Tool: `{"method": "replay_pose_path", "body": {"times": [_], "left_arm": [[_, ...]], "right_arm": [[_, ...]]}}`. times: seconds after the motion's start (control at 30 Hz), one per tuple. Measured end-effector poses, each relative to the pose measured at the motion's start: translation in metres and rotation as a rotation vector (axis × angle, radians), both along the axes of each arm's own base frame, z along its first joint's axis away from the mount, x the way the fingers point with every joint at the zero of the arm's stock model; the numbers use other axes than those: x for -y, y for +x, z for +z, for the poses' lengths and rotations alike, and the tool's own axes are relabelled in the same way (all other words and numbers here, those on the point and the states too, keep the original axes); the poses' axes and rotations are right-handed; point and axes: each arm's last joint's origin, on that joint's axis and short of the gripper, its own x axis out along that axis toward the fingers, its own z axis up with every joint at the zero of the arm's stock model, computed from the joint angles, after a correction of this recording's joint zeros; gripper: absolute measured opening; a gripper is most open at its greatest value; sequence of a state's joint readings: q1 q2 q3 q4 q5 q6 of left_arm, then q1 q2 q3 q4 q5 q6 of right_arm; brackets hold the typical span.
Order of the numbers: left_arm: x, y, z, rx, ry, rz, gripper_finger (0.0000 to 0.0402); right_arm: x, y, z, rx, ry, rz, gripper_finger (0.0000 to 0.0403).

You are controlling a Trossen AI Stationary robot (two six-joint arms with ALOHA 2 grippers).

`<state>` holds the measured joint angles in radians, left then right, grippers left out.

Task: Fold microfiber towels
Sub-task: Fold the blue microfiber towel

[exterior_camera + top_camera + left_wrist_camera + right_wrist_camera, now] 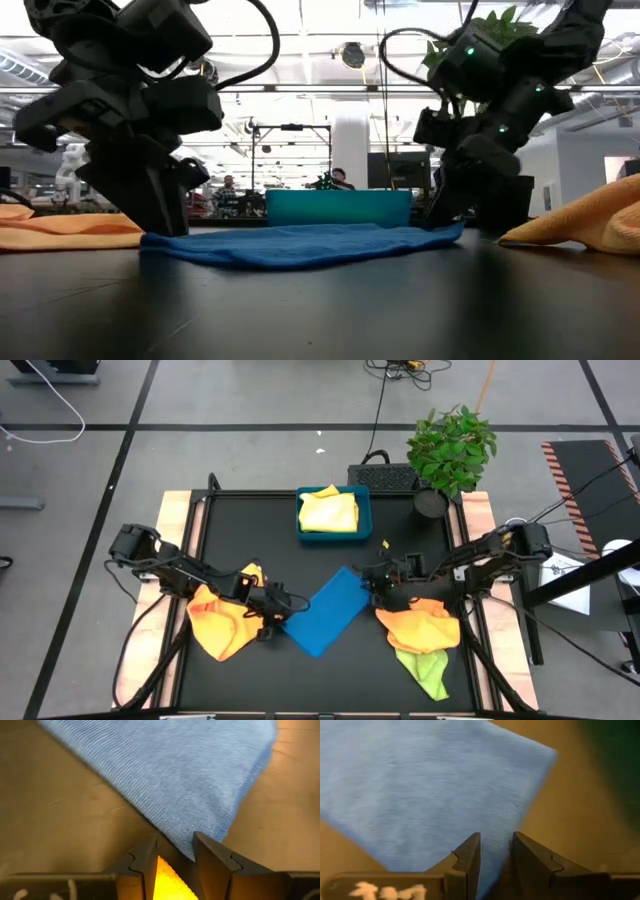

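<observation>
Lying flat at centre of black counter (pixel 230 520): folded blue towel (pixel 325 610). Open at its left corner: left claw (pixel 272 622), fingers (pixel 147 862) apart. Open by its right edge: right claw (pixel 378 588). Resting lower left: orange towel (pixel 220 620). Resting lower right: second orange towel (pixel 420 628) overlapping green towel (pixel 428 670). Sitting in blue tray (pixel 362 520), upper centre: yellow towel (pixel 328 510).

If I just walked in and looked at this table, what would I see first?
You'd spot the bright blue towel lying flat in the middle of the black table, with the left gripper and the right gripper at opposite ends of it. Orange towels sit in heaps on both sides, with a lime green towel near the right heap. A blue tray holding a pale yellow towel sits at the back.
</observation>
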<state>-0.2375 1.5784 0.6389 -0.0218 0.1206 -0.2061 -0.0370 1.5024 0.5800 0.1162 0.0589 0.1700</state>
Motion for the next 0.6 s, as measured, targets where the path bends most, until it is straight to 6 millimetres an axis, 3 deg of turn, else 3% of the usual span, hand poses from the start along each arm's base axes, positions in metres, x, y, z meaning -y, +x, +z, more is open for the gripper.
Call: {"method": "replay_pose_path", "body": {"times": [0.37,0.6], "left_arm": [[0.002,-0.005,0.005,-0.006,-0.005,-0.082,0.0127],[0.001,-0.017,0.028,0.013,0.025,-0.022,0.0127]], "right_arm": [[0.028,0.005,0.011,0.116,-0.084,-0.025,0.0105],[0.007,0.006,0.022,0.169,-0.049,0.049,0.0105]]}}
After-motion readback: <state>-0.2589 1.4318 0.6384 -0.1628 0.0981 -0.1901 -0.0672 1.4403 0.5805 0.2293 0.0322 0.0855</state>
